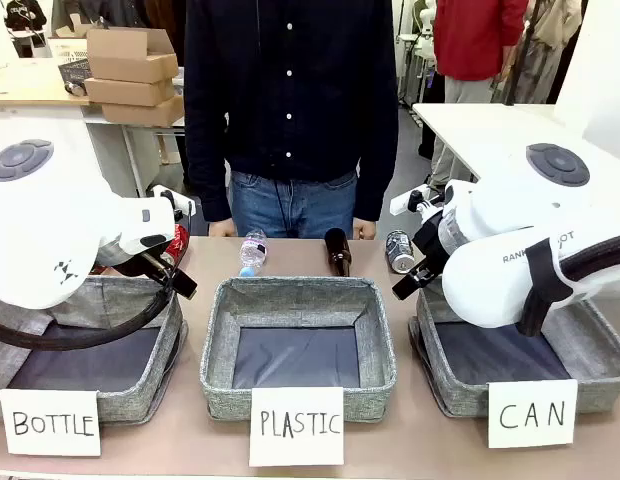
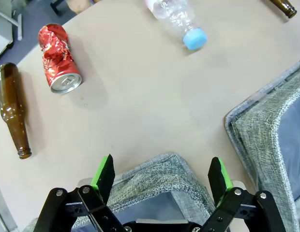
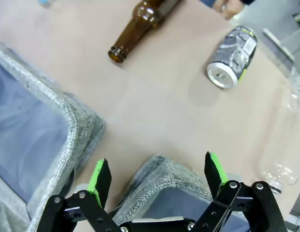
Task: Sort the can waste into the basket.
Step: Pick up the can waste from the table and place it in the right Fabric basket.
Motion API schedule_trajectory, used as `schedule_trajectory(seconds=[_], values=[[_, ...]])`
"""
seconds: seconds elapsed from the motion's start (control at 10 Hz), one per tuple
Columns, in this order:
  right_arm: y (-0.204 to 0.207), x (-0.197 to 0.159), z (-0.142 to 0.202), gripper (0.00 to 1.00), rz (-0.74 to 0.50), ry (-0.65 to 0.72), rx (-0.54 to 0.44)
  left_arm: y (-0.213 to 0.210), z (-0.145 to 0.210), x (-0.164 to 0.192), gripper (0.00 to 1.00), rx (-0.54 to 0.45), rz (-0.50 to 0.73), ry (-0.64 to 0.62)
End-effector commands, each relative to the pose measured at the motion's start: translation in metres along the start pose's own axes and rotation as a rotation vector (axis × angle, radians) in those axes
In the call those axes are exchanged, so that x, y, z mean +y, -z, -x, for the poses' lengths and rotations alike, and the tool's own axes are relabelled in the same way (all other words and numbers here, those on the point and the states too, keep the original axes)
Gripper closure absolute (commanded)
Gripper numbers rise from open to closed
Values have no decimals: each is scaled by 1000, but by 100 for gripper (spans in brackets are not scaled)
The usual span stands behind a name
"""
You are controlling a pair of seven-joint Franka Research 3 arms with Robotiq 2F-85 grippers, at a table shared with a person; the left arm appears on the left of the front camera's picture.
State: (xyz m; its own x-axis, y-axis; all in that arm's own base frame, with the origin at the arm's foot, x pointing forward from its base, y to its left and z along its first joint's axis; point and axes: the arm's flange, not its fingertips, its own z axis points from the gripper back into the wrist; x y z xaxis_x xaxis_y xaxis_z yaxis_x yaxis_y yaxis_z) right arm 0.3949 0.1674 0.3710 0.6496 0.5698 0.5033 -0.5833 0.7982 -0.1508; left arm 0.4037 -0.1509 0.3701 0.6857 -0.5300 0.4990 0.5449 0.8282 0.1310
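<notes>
A dark can [image 1: 399,251] [image 3: 232,50] with a silver end lies on its side on the table beyond the CAN basket [image 1: 440,385]. My right gripper [image 3: 156,159] [image 1: 408,283] hangs open over that basket's far left corner, with nothing between its fingers. A crumpled red can [image 2: 58,58] [image 1: 178,243] lies on its side past the BOTTLE basket [image 1: 140,395]. Above that basket's corner [image 2: 159,179] my left gripper [image 2: 162,162] [image 1: 175,278] is open and holds nothing.
The PLASTIC basket [image 1: 290,385] stands in the middle. Behind it lie a clear bottle with a blue cap [image 2: 181,21] and a brown bottle [image 3: 140,26]. Another brown bottle [image 2: 12,106] lies by the red can, another clear bottle [image 3: 285,140] near the dark can. A person [image 1: 290,100] stands at the far edge.
</notes>
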Motion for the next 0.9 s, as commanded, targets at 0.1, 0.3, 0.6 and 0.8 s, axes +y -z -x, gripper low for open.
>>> schedule_trajectory(seconds=[0.1,0.3,0.6,0.8], values=[[0,0,0,0,0,0,0,0,0,0,0,0,0,0],[0,0,0,0,0,0,0,0,0,0,0,0,0,0],[0,0,0,0,0,0,0,0,0,0,0,0,0,0],[0,0,0,0,0,0,0,0,0,0,0,0,0,0]])
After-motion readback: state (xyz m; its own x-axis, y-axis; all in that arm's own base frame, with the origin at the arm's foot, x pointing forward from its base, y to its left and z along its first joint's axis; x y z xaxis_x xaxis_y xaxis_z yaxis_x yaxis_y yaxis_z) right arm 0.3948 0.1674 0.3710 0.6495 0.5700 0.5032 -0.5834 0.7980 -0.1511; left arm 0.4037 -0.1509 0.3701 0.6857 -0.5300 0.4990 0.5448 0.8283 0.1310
